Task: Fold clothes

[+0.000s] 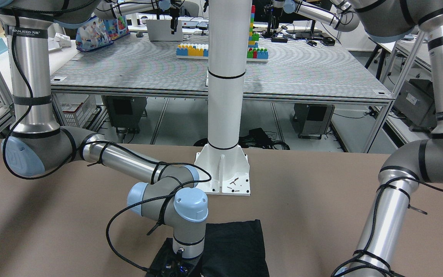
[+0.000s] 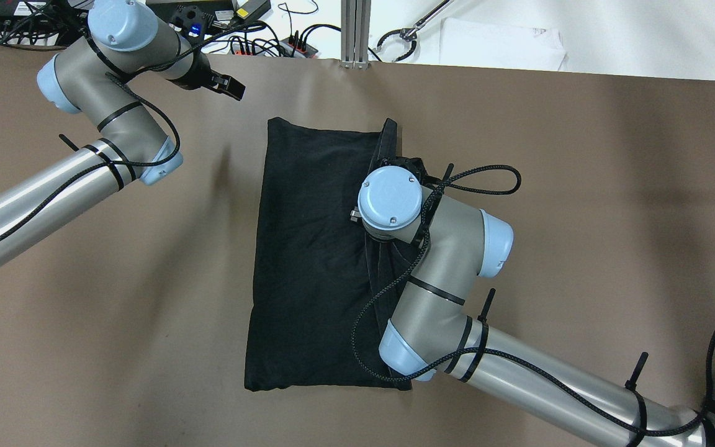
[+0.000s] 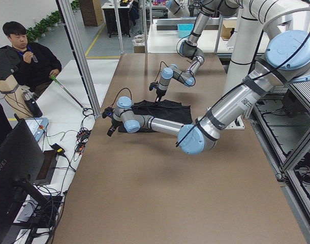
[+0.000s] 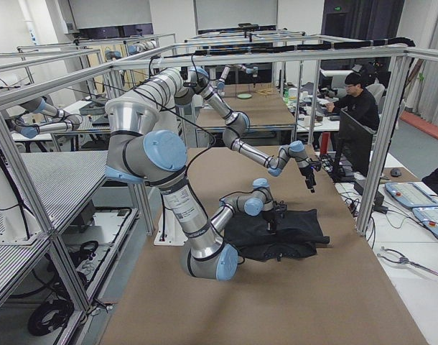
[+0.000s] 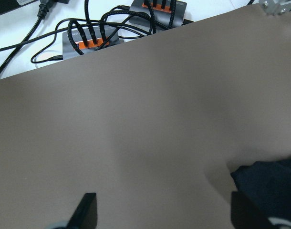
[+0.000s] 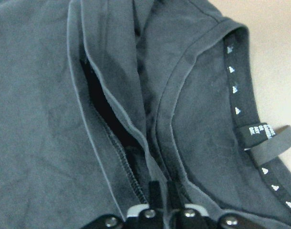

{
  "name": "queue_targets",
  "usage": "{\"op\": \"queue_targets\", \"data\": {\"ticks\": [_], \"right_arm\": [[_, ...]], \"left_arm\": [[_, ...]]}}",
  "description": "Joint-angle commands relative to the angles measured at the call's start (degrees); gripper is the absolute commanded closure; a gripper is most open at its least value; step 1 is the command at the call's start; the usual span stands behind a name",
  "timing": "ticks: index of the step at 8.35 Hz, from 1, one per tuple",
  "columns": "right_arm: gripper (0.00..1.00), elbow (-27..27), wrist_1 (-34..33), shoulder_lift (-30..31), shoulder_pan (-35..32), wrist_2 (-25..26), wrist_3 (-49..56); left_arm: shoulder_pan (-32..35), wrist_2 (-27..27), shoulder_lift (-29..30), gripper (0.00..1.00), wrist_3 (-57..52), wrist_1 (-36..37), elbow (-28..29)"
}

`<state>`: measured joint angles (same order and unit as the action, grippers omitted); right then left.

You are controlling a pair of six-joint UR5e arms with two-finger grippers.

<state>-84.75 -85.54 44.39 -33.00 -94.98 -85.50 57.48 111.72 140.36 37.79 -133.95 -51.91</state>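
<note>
Overhead exterior: left claw (image 2: 230, 89) hangs at 10 o'clock off the clothes (image 2: 314, 261), fingers apart, empty. Clothes lie flat on the tabletop (image 2: 581, 186). Right claw (image 6: 162, 193) is pinched together on their 3 o'clock edge; best to lift every layer evenly, then carry toward 9 o'clock.

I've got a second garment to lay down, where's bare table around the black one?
Widest bare table: right of the black garment, beyond the right arm. Also left of it, short of the left arm. Crowded: its right edge under the right gripper, and the far-left corner by the left gripper.
</note>
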Motion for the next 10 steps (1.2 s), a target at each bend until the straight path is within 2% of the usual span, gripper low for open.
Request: {"op": "queue_targets", "data": {"ticks": [1,5,6,7,10], "right_arm": [[1.0,-0.68,-0.06,0.34,-0.05,-0.03,-0.1],[1.0,-0.68,0.02,0.78,-0.74,-0.2,-0.1],[0.91,-1.03,0.11,0.96,-0.84,-0.29,-0.02],[0.45,-1.03,0.2,0.87,-0.84,-0.29,0.33],[0.44,-0.95,0.2,0.87,-0.84,-0.29,-0.1]], "left_arm": [[0.0,-0.01,-0.09,0.0,0.09,-0.17,-0.03],[-0.09,-0.01,-0.44,0.0,0.0,-0.26,-0.03],[-0.09,-0.01,-0.44,0.0,0.09,-0.26,-0.03],[-0.09,-0.01,-0.44,0.0,0.09,-0.26,-0.03],[-0.18,-0.01,-0.52,0.0,0.09,-0.26,-0.03]]}}
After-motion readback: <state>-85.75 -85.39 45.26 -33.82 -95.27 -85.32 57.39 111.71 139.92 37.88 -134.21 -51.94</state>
